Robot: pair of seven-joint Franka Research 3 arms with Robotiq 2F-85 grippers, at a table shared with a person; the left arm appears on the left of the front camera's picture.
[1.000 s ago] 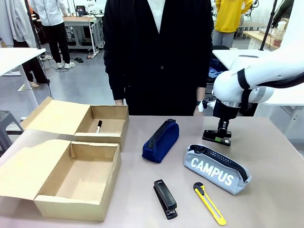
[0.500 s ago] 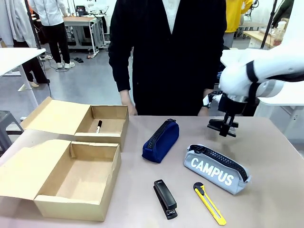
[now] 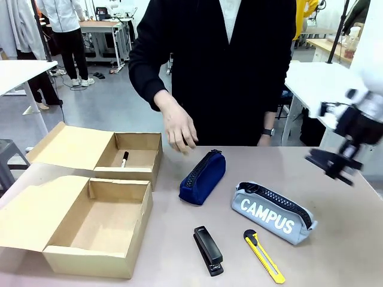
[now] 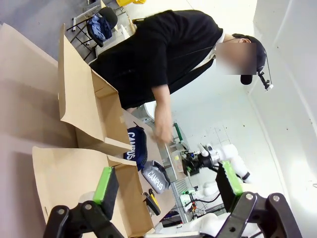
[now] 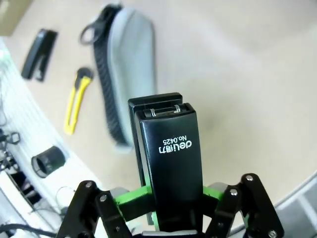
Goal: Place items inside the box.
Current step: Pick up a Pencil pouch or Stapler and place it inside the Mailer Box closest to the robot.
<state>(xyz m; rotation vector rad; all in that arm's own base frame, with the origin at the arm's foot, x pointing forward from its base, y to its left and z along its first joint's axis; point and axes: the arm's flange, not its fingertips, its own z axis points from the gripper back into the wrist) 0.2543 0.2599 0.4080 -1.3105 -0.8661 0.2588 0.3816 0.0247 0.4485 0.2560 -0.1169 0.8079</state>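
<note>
My right gripper (image 3: 346, 152) hangs above the table's right edge, shut on a black stapler (image 3: 323, 161); the right wrist view reads "deli No.0425" on this stapler (image 5: 166, 158) between the green pads of the gripper (image 5: 168, 198). A second black stapler (image 3: 207, 250) lies on the table at the front, beside the yellow-and-black utility knife (image 3: 263, 256). The grey CAMPUS pouch (image 3: 273, 212) and the navy pouch (image 3: 202, 169) lie mid-table. The person's hand (image 3: 179, 128) hovers over the navy pouch. My left gripper (image 4: 166, 188) stands open, out of the front view.
Two open cardboard boxes stand at the left: the near box (image 3: 119, 182) is bare inside, and the far box (image 3: 134, 136) holds a marker (image 3: 124, 159). The person stands at the far edge. Bare tabletop lies between the pouches and the right edge.
My right gripper has lifted its stapler off the table and swung it right, away from the middle. The person's hand has come forward over the navy pouch.
</note>
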